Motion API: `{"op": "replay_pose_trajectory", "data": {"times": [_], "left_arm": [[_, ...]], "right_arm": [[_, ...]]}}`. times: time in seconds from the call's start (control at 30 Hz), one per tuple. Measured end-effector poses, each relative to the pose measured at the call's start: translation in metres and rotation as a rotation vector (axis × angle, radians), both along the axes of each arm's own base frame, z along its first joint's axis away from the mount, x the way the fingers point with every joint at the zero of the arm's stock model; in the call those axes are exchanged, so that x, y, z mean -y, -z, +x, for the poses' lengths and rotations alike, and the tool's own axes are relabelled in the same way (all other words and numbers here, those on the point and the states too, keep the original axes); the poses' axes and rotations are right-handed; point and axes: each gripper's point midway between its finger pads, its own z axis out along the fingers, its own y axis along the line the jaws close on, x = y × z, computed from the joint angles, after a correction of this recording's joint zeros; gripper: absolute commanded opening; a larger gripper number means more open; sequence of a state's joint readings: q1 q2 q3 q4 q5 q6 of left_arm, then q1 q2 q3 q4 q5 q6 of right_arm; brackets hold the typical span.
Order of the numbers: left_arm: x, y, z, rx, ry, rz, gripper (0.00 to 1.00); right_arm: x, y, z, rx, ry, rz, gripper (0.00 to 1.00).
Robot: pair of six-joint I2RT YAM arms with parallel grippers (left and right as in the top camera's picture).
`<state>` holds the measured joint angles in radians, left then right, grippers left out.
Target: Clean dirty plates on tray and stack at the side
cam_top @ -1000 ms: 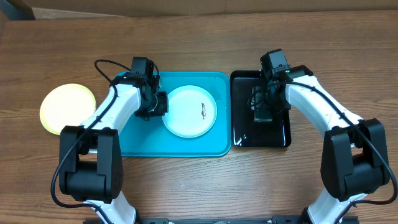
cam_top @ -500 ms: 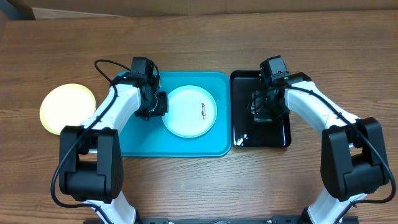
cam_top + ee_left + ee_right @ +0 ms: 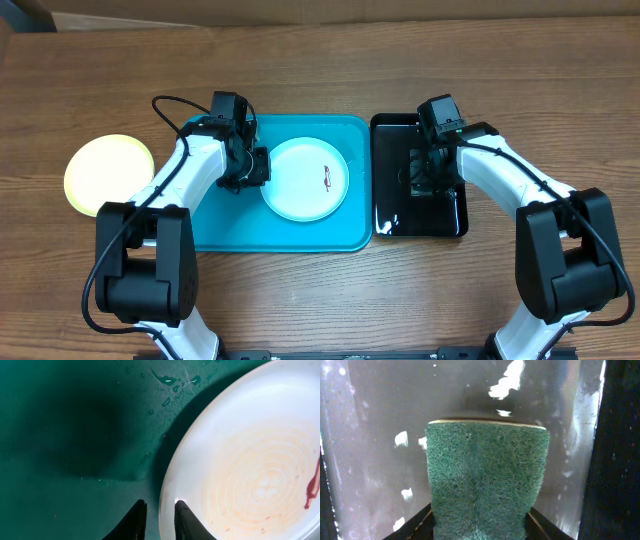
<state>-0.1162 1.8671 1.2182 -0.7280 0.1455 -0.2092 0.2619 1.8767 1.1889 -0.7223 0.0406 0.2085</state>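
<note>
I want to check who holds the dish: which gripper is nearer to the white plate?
Left. The left gripper straddles the white plate's rim, on the blue tray; the right gripper is apart, over the black tray, at the sponge.

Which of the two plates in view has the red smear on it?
The pale plate on the turquoise tray, smeared right of centre; the yellow-green plate lies off the tray on the table and shows no smear.

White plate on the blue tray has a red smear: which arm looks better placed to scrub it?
The right, probably. The right gripper clasps the green sponge over the black tray, while the left gripper straddles the rim of the white plate.
</note>
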Motion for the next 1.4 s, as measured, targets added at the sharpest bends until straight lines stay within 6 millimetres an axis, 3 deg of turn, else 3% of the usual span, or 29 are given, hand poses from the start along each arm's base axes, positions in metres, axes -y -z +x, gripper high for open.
{"op": "replay_pose_trajectory", "data": {"times": [0.1,0.2,0.67,0.83,1.1,1.33,1.4], "left_arm": [[0.000,0.000,0.000,0.000,0.000,0.000,0.24],[0.000,0.000,0.000,0.001,0.000,0.000,0.27],[0.000,0.000,0.000,0.001,0.000,0.000,0.28],[0.000,0.003,-0.002,-0.001,0.000,0.000,0.20],[0.000,0.011,-0.004,0.005,0.002,-0.001,0.22],[0.000,0.011,-0.004,0.006,0.001,-0.001,0.04],[0.000,0.011,-0.004,0.006,0.002,-0.001,0.04]], "right_arm": [[0.001,0.000,-0.001,-0.005,-0.001,-0.003,0.16],[0.001,0.000,-0.001,-0.004,0.000,-0.003,0.08],[-0.002,0.000,-0.001,-0.005,-0.001,0.010,0.06],[-0.002,0.000,-0.001,-0.005,-0.001,0.011,0.04],[-0.002,0.000,-0.001,-0.005,-0.001,0.011,0.04],[-0.002,0.000,-0.001,-0.005,-0.001,0.010,0.04],[-0.002,0.000,-0.001,-0.005,-0.001,0.011,0.04]]}}
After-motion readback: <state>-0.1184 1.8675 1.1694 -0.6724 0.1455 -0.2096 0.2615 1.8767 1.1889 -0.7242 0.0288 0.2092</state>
